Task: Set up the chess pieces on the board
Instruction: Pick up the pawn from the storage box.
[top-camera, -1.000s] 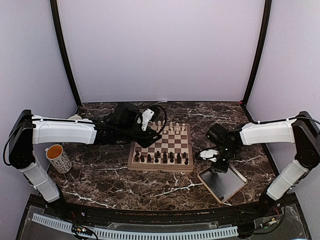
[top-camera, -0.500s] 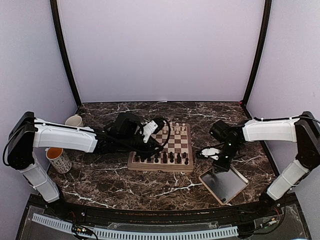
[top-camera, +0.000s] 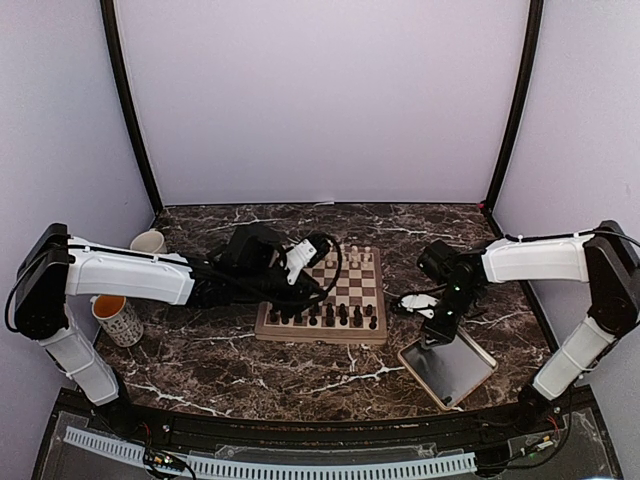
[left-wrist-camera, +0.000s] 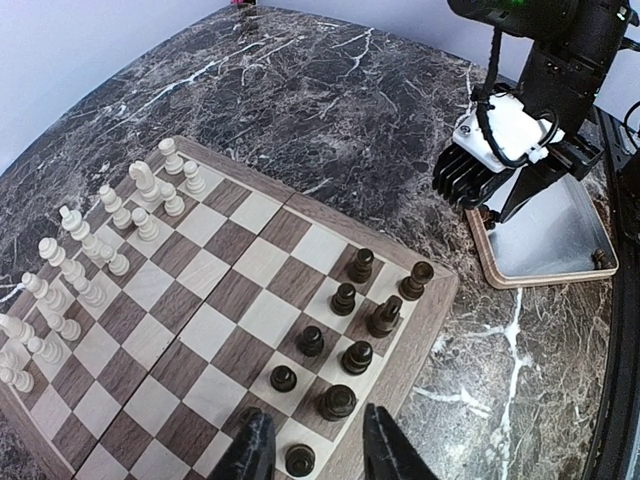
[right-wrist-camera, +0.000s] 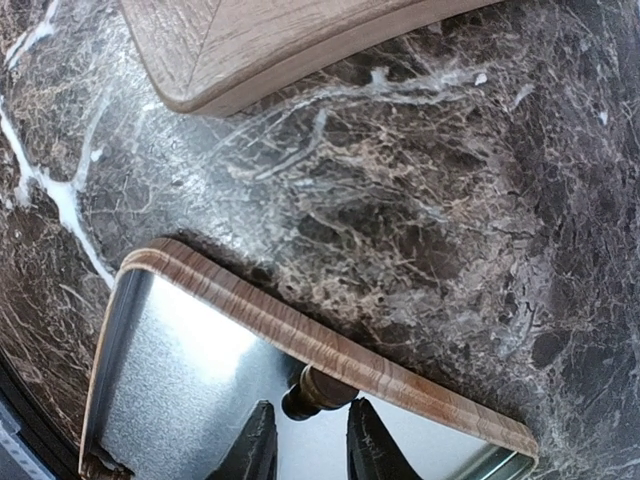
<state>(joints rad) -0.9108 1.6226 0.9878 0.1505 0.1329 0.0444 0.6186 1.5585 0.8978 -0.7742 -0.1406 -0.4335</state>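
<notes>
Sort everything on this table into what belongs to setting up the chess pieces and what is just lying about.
Job: dark chess pieces, board, stray dark piece lying in the tray.
Lying about: patterned mug, white cup, cream pieces already lined up.

- We reach our left arm (top-camera: 130, 272) out to the right, elbow low, with the left gripper (left-wrist-camera: 315, 452) tipped downward and its fingers parted.
- We stretch our right arm (top-camera: 530, 260) leftward; the right gripper (right-wrist-camera: 310, 440) points down, fingers narrowly apart.
</notes>
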